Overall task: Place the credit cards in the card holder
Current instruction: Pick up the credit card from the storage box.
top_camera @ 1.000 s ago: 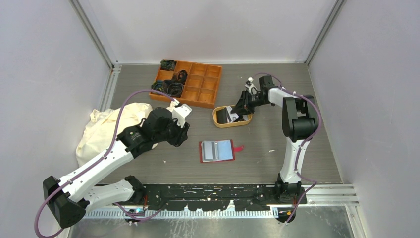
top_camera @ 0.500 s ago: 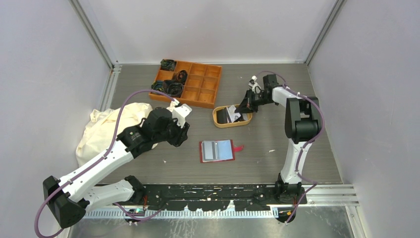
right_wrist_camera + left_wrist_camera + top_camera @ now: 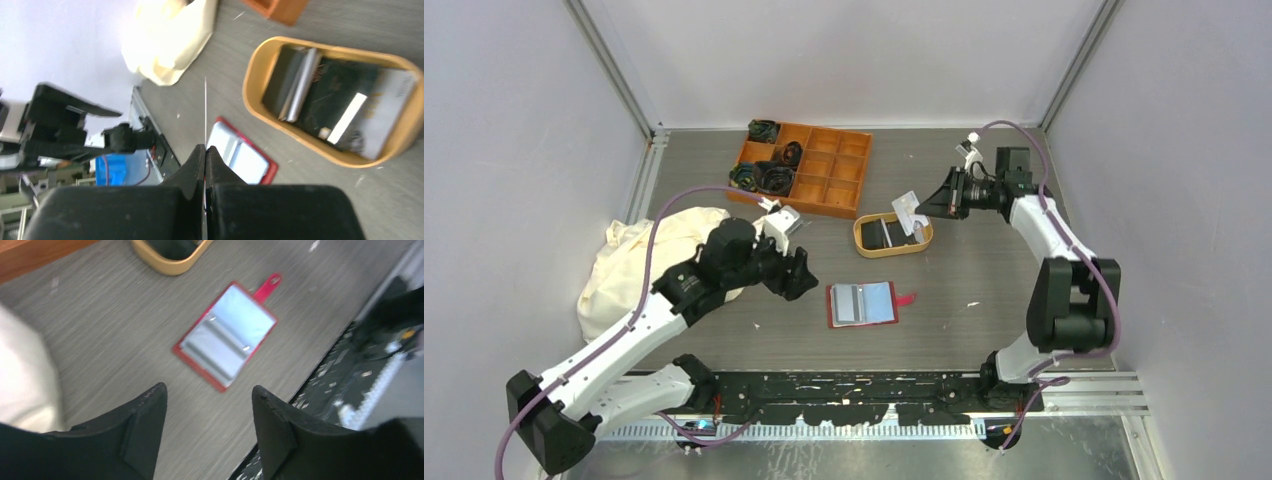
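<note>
The red card holder (image 3: 862, 303) lies open on the table, its grey and light-blue pockets facing up; it also shows in the left wrist view (image 3: 227, 337) and the right wrist view (image 3: 240, 152). My right gripper (image 3: 932, 207) is shut on a white credit card (image 3: 909, 211), held in the air above the tan tray (image 3: 864, 245). In the right wrist view this card (image 3: 205, 110) appears edge-on between the shut tips (image 3: 205, 148). More credit cards (image 3: 340, 95), mostly black, lie in the tray. My left gripper (image 3: 208, 389) hangs open and empty just left of the holder.
An orange compartment box (image 3: 824, 180) with dark items stands at the back. A cream cloth (image 3: 639, 260) is bunched at the left. The black base rail (image 3: 864, 385) runs along the near edge.
The right gripper has risen out of the tan tray with the white card and drawn back to the right. The left gripper has opened wider and shifted toward the holder.
</note>
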